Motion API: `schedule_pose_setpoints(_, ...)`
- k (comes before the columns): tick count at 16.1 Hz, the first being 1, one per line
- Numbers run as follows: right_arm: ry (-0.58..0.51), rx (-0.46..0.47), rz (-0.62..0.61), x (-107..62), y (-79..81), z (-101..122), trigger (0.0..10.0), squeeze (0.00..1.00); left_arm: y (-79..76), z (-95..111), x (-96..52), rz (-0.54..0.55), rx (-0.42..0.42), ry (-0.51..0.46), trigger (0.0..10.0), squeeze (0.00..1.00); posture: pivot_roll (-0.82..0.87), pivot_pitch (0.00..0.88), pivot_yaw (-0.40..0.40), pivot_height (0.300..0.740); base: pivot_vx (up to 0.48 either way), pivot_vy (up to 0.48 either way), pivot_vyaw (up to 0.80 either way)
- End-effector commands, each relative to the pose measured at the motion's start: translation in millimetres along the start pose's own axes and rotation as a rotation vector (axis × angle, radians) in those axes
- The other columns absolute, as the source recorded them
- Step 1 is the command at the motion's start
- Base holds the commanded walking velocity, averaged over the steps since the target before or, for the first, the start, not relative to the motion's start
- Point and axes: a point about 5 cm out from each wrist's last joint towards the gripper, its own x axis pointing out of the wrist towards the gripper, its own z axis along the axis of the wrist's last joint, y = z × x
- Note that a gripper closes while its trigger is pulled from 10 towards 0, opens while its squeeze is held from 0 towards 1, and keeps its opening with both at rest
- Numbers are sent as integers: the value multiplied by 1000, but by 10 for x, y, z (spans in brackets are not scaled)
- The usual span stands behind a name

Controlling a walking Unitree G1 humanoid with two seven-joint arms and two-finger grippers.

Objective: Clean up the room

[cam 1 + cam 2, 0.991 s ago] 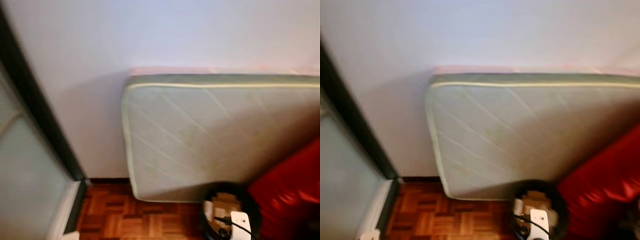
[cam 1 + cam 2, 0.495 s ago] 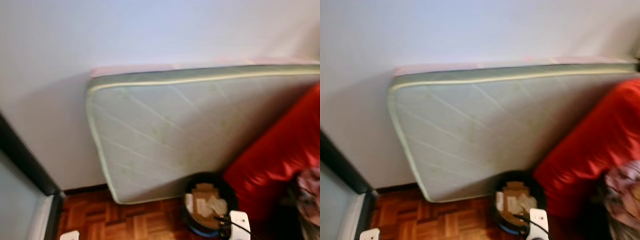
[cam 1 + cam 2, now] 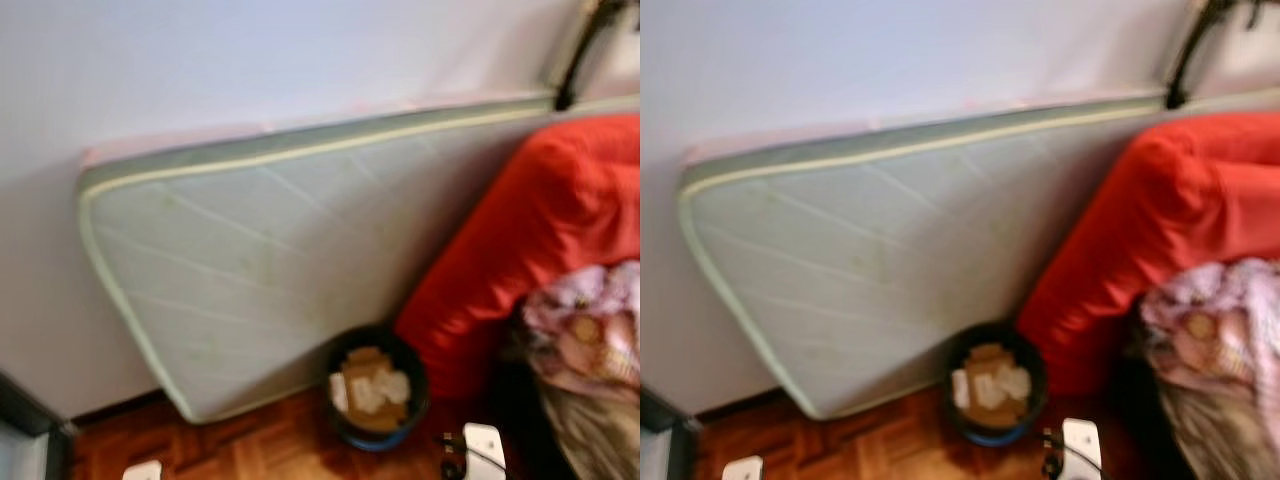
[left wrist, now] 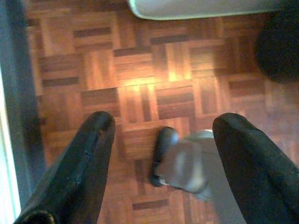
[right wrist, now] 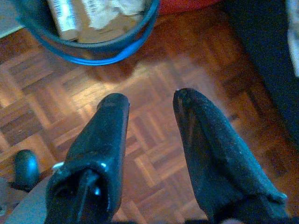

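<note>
A round dark bin (image 3: 375, 400) with a blue rim stands on the parquet, holding cardboard and paper scraps. A crumpled patterned cloth (image 3: 590, 330) lies against the red cushion (image 3: 520, 240) at the right. My left gripper (image 4: 166, 123) hangs open over bare parquet, with my foot (image 4: 180, 163) below it. My right gripper (image 5: 150, 99) is open with nothing between its fingers, low over the floor just short of the bin's rim (image 5: 93, 51).
A pale green mattress (image 3: 280, 260) leans on its side against the white wall, behind the bin. A dark door frame (image 3: 25, 415) runs along the far left. A black stand (image 3: 580, 50) rises at the top right. The floor is parquet (image 3: 870, 445).
The camera has swung to the right: the mattress and bin slid left in the picture, and the red cushion and patterned cloth came into view. The door frame has nearly left the picture.
</note>
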Motion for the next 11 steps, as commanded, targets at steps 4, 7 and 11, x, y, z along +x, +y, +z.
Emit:
schedule_pose_setpoints(4,-38,111,125,84,177,537,10000,0,-309,179,94,-93,198,42,10000,0,45,0,20,740,0,0,-748)
schedule_pose_setpoints(7,-45,134,128,86,205,553,10000,0,-291,204,98,-91,211,37,10000,0,42,0,44,740,0,0,-750)
schedule_pose_setpoints(11,-47,160,133,88,263,556,10000,0,-245,236,102,-88,245,34,10000,0,44,0,82,740,0,0,-748)
